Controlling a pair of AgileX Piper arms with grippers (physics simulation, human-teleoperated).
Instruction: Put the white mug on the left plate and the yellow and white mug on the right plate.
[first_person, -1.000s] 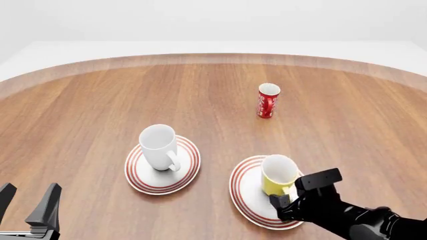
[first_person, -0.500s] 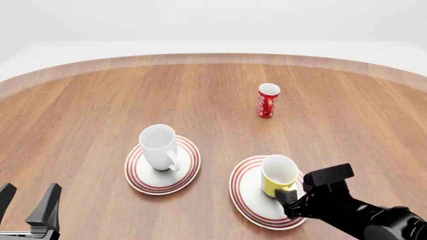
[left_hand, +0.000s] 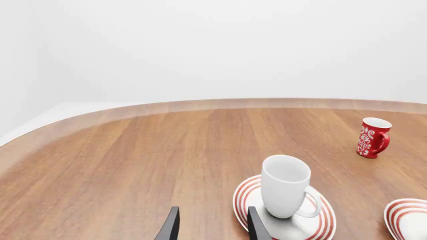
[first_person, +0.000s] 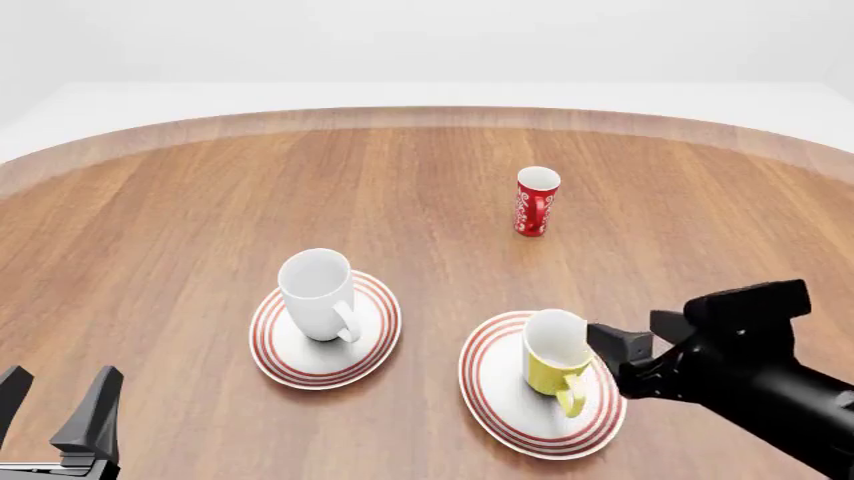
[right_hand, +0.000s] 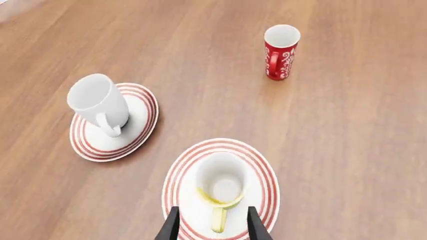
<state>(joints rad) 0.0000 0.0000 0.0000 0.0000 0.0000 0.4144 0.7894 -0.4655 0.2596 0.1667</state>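
Both mugs stand placed: the white mug (first_person: 319, 293) on the left plate (first_person: 271, 350), the yellow and white mug (first_person: 557, 352) on the right plate (first_person: 489, 392). Right gripper (first_person: 638, 358), fingers apart and empty, should retreat without touching the handle; left gripper (first_person: 56, 415), spread, rests near.

Bright, even light; sharp; faint shadows

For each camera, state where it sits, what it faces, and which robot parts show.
Front: above and behind the arms, facing forward-down; left gripper and right gripper show.
Left wrist: low, facing the tall white mug; only fingertips.
Right wrist: above the small yellow mug; only fingertips.
All share the red patterned cup.
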